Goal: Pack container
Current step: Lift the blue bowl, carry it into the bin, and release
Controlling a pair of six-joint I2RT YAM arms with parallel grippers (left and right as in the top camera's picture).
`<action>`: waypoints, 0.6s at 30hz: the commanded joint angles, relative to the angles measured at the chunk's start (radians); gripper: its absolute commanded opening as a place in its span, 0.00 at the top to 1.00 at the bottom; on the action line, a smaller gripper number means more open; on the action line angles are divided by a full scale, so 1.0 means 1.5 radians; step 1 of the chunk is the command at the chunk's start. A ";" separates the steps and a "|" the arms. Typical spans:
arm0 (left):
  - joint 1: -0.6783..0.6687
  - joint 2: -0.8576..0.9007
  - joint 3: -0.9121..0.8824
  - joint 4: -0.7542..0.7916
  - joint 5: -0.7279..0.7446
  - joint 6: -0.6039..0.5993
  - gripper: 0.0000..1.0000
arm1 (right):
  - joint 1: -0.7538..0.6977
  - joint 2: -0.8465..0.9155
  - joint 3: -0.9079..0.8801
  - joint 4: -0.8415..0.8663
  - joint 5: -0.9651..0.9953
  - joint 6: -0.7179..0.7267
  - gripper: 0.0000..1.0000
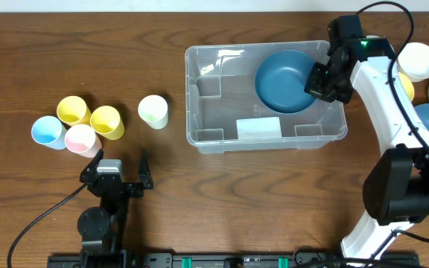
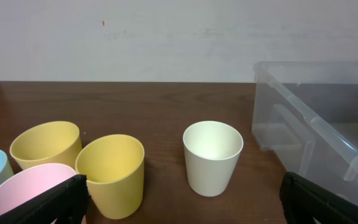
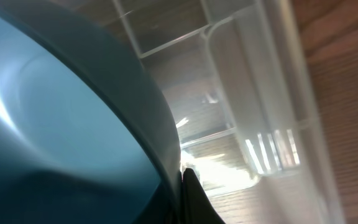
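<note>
Plastic and see-through, the container [image 1: 226,112] sits toward the far edge of the bench, right of centre, with no dish resting on its floor yet. A blue bowl [image 1: 287,80] hangs tilted over its far right corner, pinched at the rim by the right claw [image 1: 325,80], whose jaws are closed tight on it. Packing looks barely begun: five cups [image 1: 88,123] stand near the left edge and more bowls [image 1: 419,59] at the right edge. The left claw [image 1: 119,160] gapes wide, holding nothing.
</note>
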 commanded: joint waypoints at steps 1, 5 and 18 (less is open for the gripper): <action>0.004 -0.004 -0.012 -0.023 0.010 0.009 0.02 | -0.002 0.011 0.002 -0.001 0.022 0.002 0.99; 0.004 -0.004 -0.012 -0.023 0.010 0.009 0.02 | 0.003 0.028 0.001 -0.001 0.010 0.002 0.98; 0.004 -0.004 -0.012 -0.023 0.010 0.009 0.02 | 0.005 0.068 0.000 0.002 -0.010 0.002 0.76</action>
